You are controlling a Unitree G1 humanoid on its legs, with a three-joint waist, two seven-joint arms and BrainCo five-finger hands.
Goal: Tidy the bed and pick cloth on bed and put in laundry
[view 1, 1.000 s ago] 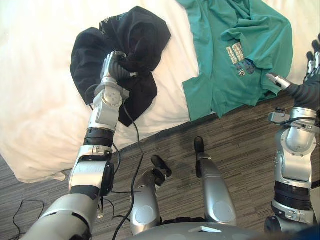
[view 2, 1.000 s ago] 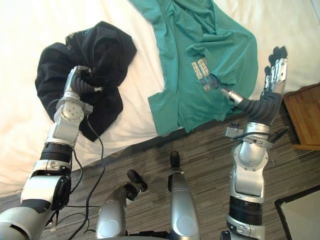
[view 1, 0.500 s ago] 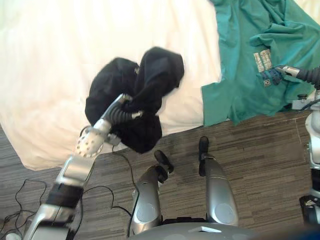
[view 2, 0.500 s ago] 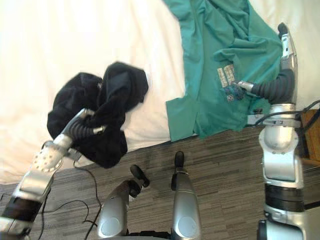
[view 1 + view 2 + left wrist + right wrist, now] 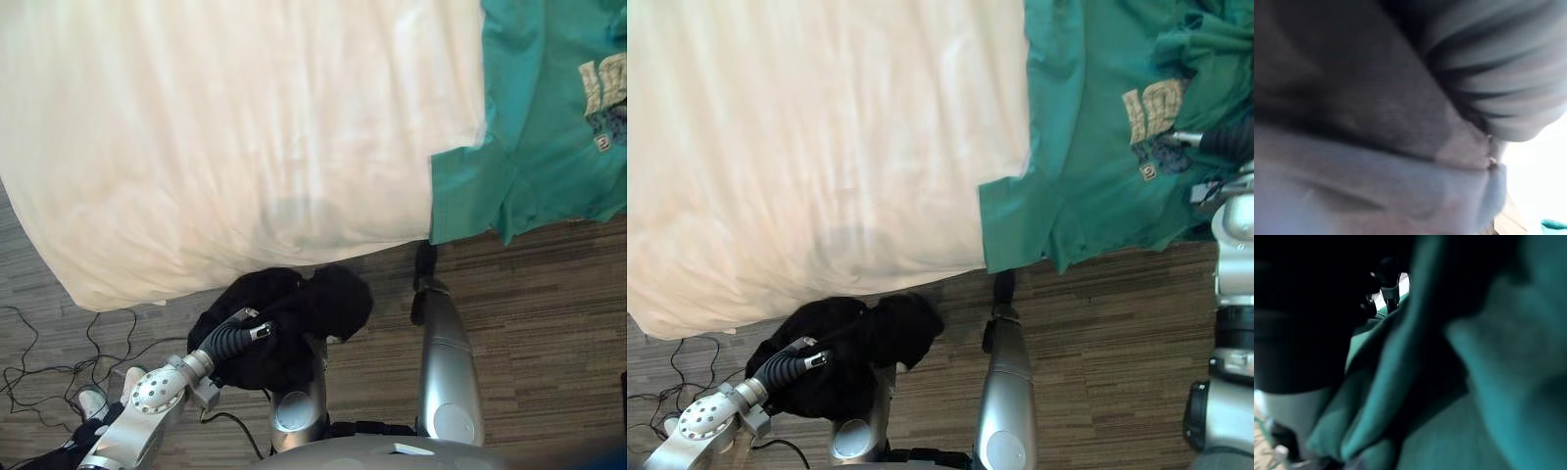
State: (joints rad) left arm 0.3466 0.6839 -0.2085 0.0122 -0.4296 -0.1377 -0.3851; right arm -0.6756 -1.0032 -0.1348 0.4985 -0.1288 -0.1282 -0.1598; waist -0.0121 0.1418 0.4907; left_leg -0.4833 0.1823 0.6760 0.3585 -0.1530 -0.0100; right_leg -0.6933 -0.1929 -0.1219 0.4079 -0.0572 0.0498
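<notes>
Wood-grain flooring [image 5: 549, 313] runs along the near edge of the bed [image 5: 245, 137], which carries a smooth white cover. Item one, the green T-shirt [image 5: 1087, 147], lies on the bed's right part with its lower hem overhanging the edge toward the floor. Item two, the black cloth [image 5: 304, 313], is off the bed, bunched around my left hand [image 5: 233, 340] over the floor, just beside the mattress edge. That hand is closed on the bundle. My right hand [image 5: 1227, 143] sits over the green T-shirt near its printed patch; I cannot tell its state.
</notes>
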